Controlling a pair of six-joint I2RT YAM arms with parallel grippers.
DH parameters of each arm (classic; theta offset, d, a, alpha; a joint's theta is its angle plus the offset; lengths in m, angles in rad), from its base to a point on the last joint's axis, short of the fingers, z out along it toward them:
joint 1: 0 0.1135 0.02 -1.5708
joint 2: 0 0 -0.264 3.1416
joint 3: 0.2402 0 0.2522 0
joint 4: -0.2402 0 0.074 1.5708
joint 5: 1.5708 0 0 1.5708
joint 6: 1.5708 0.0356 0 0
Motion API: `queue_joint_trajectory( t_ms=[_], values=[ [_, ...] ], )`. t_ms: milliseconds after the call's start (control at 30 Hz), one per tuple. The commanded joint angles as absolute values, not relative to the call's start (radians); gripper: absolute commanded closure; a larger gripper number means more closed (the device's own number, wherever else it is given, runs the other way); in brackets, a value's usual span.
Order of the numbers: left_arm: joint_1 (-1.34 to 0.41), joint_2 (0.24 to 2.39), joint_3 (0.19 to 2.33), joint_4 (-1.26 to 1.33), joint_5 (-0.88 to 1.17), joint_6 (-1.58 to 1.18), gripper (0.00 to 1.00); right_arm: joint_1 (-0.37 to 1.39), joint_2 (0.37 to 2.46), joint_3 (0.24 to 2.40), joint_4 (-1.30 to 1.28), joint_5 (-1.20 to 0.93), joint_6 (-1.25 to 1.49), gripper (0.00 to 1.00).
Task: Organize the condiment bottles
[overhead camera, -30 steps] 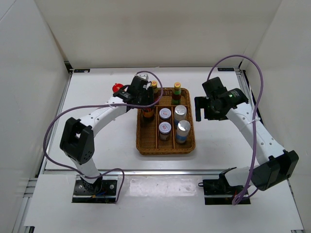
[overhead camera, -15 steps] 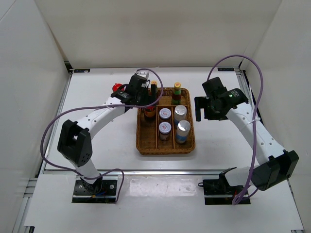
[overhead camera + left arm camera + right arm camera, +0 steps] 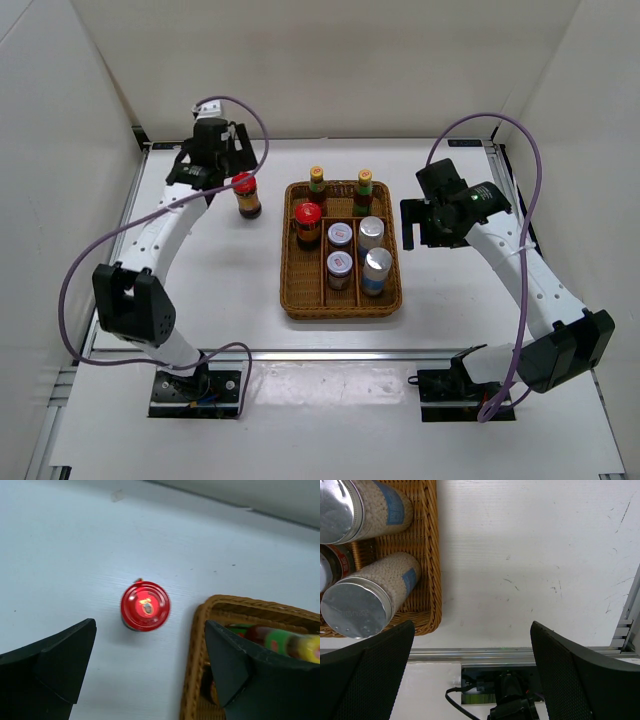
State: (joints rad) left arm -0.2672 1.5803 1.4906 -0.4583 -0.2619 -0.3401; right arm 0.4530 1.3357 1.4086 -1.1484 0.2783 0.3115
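**One red-capped jar standing outside the tray, both grippers gaping**

The left gripper (image 3: 150, 625) is hanging over a red-capped jar (image 3: 247, 196) with its fingers spread wide and touching nothing. This jar is standing upright on the table (image 3: 200, 280), long axis vertical and cap up, left of the wicker tray (image 3: 340, 312) and apart from its rim.

The other seven bottles are standing upright in the tray, caps up. A second red-capped jar (image 3: 307, 222) is sitting in the left compartment. Two yellow-capped bottles (image 3: 317, 180) (image 3: 364, 185) are rising at the far end. Two brown jars (image 3: 340, 235) (image 3: 340, 266) are filling the middle compartment and two blue-labelled jars (image 3: 371, 232) (image 3: 378, 268) the right one.

The right gripper (image 3: 425, 225) is hovering just right of the tray, its jaws likewise wide apart and empty.

The overhead view is giving the lone jar's dark body; the left wrist view is looking straight down onto its cap and showing a small gold mark at the centre. The right wrist view is showing pale grainy contents behind the blue labels, which the overhead view is not resolving
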Motion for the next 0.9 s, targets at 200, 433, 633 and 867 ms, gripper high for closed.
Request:
queue_joint_trajectory(
  t_ms=[200, 433, 633, 867],
  values=[
    [-0.193, 1.79, 1.575, -0.446, -0.052, -0.311, 0.01, 0.451, 1.321, 1.41, -1.126, 0.302, 0.319, 0.01],
    [-0.193, 1.842, 1.585, -0.446, -0.061, -0.298, 0.01, 0.451, 1.321, 1.41, -1.117, 0.321, 0.31, 0.01],
    [-0.193, 1.861, 1.595, -0.437, -0.074, -0.288, 0.07, 0.451, 1.321, 1.419, -1.108, 0.34, 0.301, 0.01],
    [-0.193, 1.813, 1.572, -0.417, -0.063, -0.242, 0.48, 0.451, 1.321, 1.419, -1.108, 0.331, 0.301, 0.01]
  ],
)
